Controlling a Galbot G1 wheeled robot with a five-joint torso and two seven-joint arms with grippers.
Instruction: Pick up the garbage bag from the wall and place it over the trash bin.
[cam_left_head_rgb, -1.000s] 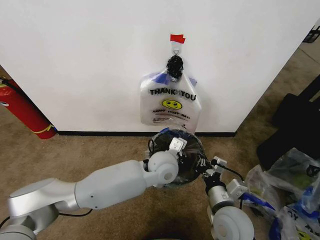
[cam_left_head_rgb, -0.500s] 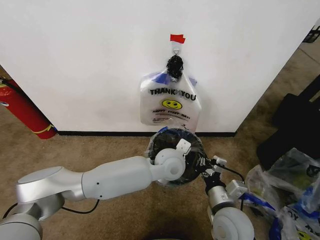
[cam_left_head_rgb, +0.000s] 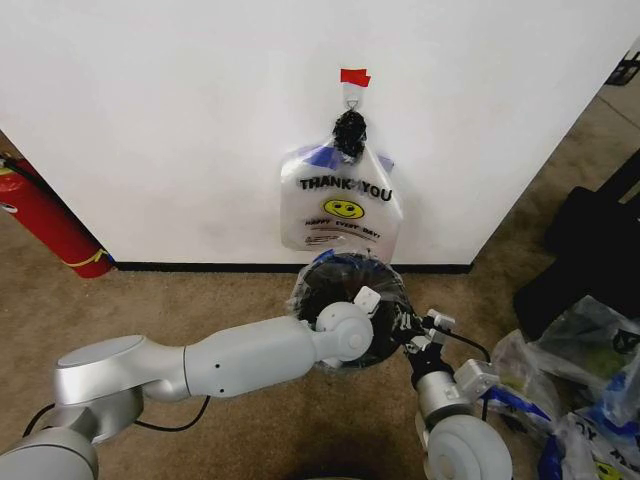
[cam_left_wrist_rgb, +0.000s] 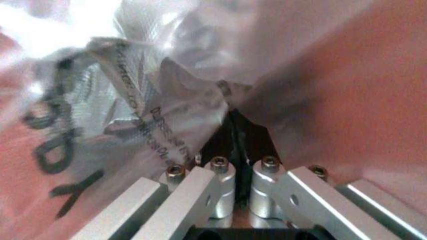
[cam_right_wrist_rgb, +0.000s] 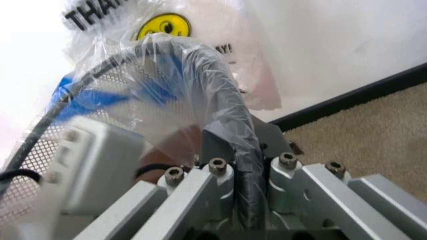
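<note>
Left tool in trash bin, right tool gripping its rim, left tool deeper since prev.

The garbage bag was clear plastic with blue patches, draped over the black mesh trash bin. Behind it hung a whitish bag with black lettering and a yellow smiley, on a white wall with a black baseboard.
</note>
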